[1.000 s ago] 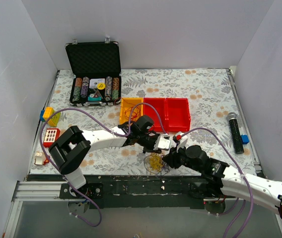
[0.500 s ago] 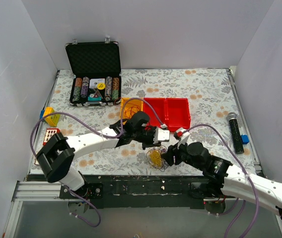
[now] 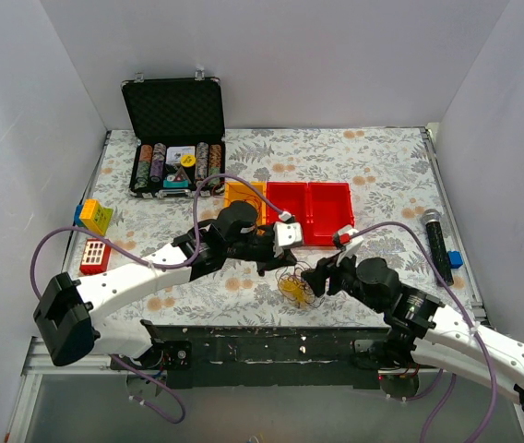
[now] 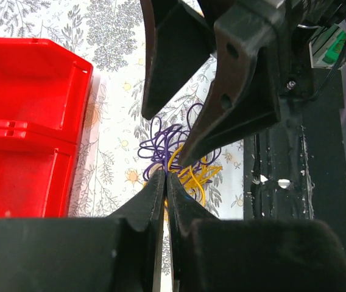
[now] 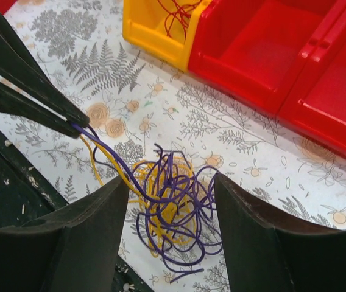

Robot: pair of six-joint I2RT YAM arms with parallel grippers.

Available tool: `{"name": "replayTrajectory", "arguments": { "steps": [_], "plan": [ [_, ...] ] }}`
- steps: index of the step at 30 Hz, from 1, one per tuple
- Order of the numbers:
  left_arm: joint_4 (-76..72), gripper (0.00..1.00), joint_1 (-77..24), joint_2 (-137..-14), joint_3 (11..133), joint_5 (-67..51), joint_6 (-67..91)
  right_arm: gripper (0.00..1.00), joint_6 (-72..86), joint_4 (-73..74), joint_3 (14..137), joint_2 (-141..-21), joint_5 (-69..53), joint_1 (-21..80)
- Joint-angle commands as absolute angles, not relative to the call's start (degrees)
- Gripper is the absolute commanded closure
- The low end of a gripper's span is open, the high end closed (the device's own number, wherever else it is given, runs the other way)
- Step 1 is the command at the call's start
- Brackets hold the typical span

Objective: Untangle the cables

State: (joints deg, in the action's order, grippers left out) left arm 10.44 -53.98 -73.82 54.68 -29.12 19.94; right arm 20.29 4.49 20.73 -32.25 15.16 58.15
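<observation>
red wire (image 5: 179, 9) in yellow bin (image 3: 244, 196), red bins (image 3: 327, 208) alongside. cables (image 3: 296, 286) tangled on worktop (image 3: 382, 157) near front edge; left gripper (image 4: 165, 176) pinches their strands, right gripper (image 5: 170, 180) spread wide over them.

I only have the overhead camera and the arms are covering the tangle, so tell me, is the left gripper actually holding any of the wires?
Observer: Yes. In the right wrist view the left gripper is shut on a purple strand and a yellow strand that lead into the cables.
Operator: And the right gripper?
Observer: The right gripper is open, with one finger on each side of the tangle and closed on nothing.
Operator: Is any wire in a bin?
Observer: A red wire lies in the yellow bin.
</observation>
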Motion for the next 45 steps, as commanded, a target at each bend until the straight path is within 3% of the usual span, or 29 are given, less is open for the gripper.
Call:
{"name": "replayTrajectory", "arguments": {
  "steps": [1, 11, 18, 23, 27, 33, 37, 45],
  "plan": [
    [12.39, 1.00, -54.23, -70.84, 55.46, -30.49, 22.14, 0.35, 18.72, 3.78, 24.61, -32.43, 16.35, 58.27],
    [13.45, 0.91, -54.23, -69.70, 54.94, -34.54, 21.98, 0.59, 19.95, 2.38, 24.79, -35.86, 12.39, 58.27],
    [11.43, 0.84, -54.23, -70.31, 52.39, -34.01, 20.21, 0.68, 19.95, 1.76, 24.61, -36.12, 10.46, 58.18],
    [8.27, 0.80, -54.23, -71.54, 50.37, -28.94, 17.77, 0.69, 20.39, 1.58, 24.00, -35.95, 10.11, 58.27],
    [1.51, 0.53, -53.62, -72.07, 45.27, -13.04, 15.21, 0.69, 20.13, 2.28, 23.73, -34.98, 10.81, 58.27],
    [1.42, 0.33, -46.94, -73.83, 43.87, -13.46, 19.50, 0.69, 20.30, 1.94, 22.59, -34.28, 10.64, 58.27],
    [-5.97, 0.31, -43.69, -74.35, 41.92, -13.44, 21.18, 0.69, 20.57, 1.06, 22.06, -34.45, 10.64, 58.27],
    [-6.15, 0.32, -43.42, -78.39, 41.92, -22.49, 13.81, 0.69, 20.30, 0.53, 22.15, -35.68, 10.72, 58.27]
  ]
}}
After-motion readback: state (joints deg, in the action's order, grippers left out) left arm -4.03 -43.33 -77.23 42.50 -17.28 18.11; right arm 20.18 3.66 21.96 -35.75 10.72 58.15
